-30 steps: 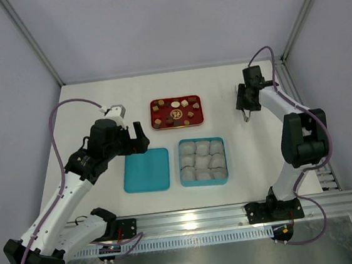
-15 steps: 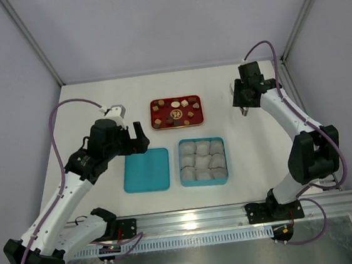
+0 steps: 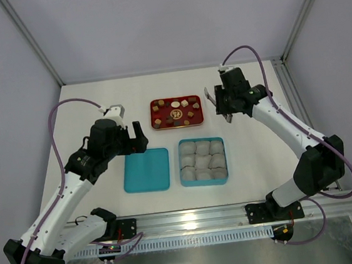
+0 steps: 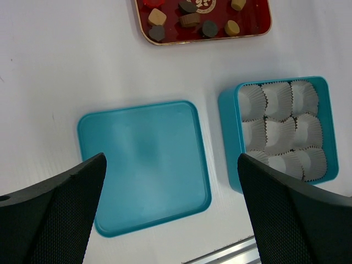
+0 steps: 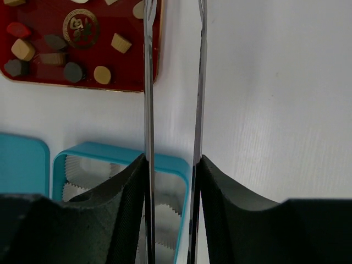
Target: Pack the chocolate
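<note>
My right gripper [image 5: 173, 14] holds tongs with two long thin metal arms. They sit close together with a small gap, and nothing is between them. From the top, this gripper is just beside the tray [image 3: 201, 111], at its 3 o'clock side. It does not touch any chocolate [image 5: 25, 49].

My left gripper [image 4: 170, 160] is spread wide and holds nothing. It hangs above the lid [image 3: 146, 170], which lies flat on the table.

All the chocolate that I can see is on the red tray. There are about a dozen little pieces, some tan, some brown and some dark. They sit around the round gold mark in the middle of the tray.

The box [image 3: 180, 164] is at 6 o'clock from the tray and near it. The lid is just beside the box, at its 9 o'clock side. The box is full of white paper cups [image 3: 202, 161], nine of them in three rows. Every cup that I can see is empty.

So I think the packing has not started. No piece is in the box yet. What is left is almost all of it: pick up each piece, put it in a cup, and then maybe put the lid on the box. My right gripper is the one nearest to the chocolate, so I think it should go first.
</note>
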`<state>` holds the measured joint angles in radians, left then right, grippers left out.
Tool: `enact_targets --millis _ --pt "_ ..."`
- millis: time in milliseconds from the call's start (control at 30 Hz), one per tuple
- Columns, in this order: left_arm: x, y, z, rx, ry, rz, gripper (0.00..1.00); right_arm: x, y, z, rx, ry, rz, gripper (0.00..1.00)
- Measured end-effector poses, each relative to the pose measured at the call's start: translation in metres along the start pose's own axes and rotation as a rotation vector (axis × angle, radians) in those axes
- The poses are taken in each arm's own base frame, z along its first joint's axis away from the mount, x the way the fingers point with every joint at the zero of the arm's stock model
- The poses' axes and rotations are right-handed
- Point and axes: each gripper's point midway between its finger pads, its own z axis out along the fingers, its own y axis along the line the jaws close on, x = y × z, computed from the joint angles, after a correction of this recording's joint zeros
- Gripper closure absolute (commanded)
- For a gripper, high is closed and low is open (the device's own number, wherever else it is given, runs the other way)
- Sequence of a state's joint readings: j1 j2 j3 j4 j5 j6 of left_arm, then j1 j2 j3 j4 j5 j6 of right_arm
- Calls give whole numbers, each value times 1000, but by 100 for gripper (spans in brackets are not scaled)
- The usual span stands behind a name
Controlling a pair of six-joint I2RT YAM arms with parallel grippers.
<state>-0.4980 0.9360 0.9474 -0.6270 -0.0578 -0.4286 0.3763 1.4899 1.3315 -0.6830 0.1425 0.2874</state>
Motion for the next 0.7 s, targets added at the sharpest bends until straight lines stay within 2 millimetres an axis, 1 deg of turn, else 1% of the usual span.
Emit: enact_targets --millis 100,200,333,433,700 --pt "0 2 0 -8 -3 0 0 8 25 -4 -54 11 -38 57" --pt "0 3 0 -17 -3 1 0 14 46 -7 -91 23 -75 57" --pt "0 5 1 -29 -1 2 0 12 69 -6 -121 24 -112 59" --pt "1 6 1 -33 2 3 0 19 75 -4 -129 43 -130 61" --pt "3 7 2 -36 13 10 0 31 79 2 -127 74 -150 62"
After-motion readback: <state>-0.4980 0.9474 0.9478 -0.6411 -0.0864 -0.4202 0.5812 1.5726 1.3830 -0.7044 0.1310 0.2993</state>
